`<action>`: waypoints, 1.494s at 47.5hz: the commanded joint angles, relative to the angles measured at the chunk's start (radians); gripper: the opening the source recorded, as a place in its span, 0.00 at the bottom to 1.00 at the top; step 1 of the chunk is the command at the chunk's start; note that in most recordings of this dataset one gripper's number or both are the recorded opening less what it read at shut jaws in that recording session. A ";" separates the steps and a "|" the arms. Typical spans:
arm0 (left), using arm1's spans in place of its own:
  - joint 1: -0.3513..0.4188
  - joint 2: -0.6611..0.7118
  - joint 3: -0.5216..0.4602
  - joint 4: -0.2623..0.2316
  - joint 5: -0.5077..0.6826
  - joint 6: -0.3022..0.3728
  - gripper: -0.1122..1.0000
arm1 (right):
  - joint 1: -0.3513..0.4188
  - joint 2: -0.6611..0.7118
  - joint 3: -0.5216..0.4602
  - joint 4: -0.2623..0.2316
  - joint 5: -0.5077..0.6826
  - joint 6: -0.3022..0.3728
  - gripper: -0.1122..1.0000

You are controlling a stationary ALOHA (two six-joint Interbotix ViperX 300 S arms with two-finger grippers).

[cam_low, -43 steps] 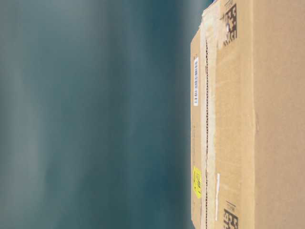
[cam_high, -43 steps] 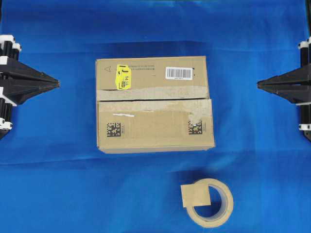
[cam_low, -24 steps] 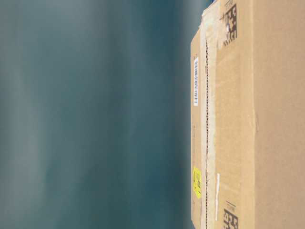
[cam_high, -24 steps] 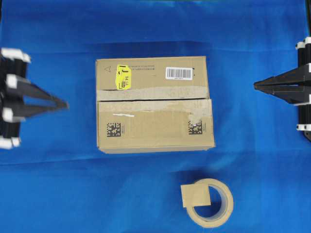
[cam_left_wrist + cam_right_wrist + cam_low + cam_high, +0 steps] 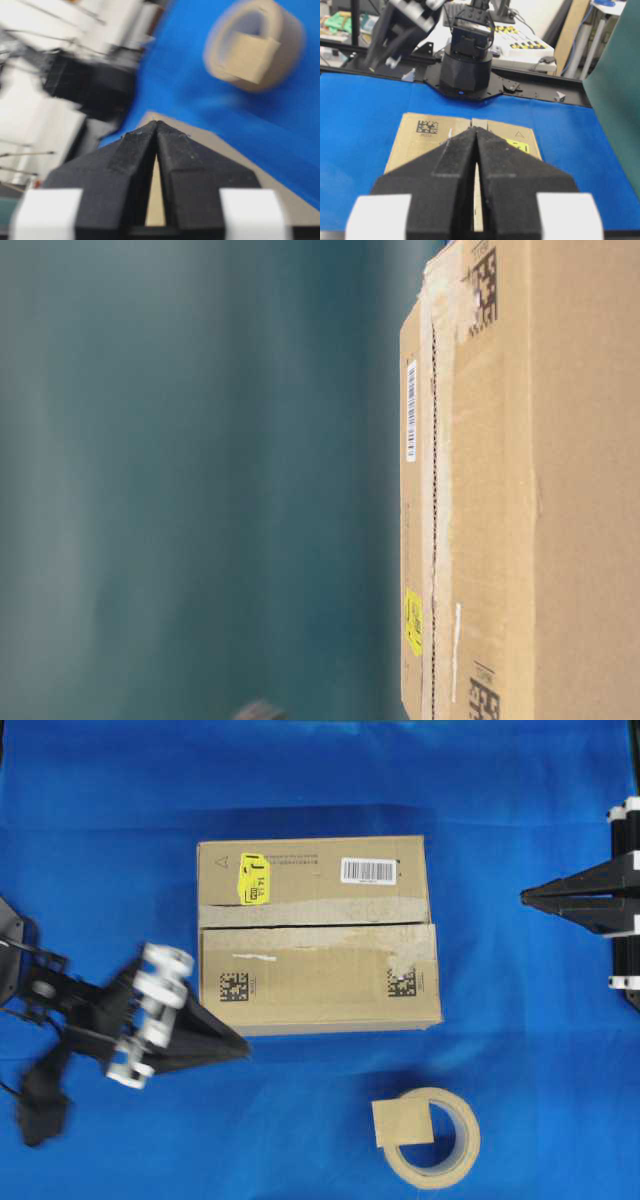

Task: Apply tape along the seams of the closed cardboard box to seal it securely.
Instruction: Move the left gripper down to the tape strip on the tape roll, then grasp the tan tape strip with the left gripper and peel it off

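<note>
Black left gripper (image 5: 240, 1044), jaws shut on nothing, has swung from the tabletop's left edge toward the tape (image 5: 403, 1123) on the tape roll (image 5: 440, 1160) near the cardboard box (image 5: 318, 935), so picking starts, while the right gripper (image 5: 528, 897) waits shut.

Left pincer (image 5: 240, 1045), fingertips together, hangs just beside the cardboard box (image 5: 318, 935)'s near-left corner; right pincer (image 5: 524, 897), closed, well right of it.
</note>
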 commanded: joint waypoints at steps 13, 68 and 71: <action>-0.029 0.305 -0.256 0.006 0.127 0.103 0.76 | 0.002 0.012 -0.026 -0.006 -0.002 -0.006 0.10; 0.000 0.661 -0.520 0.002 0.107 0.302 0.54 | 0.002 0.043 -0.017 -0.015 0.015 -0.009 0.10; 0.000 0.661 -0.522 0.002 0.118 0.302 0.45 | 0.002 0.043 -0.017 -0.014 0.017 -0.008 0.10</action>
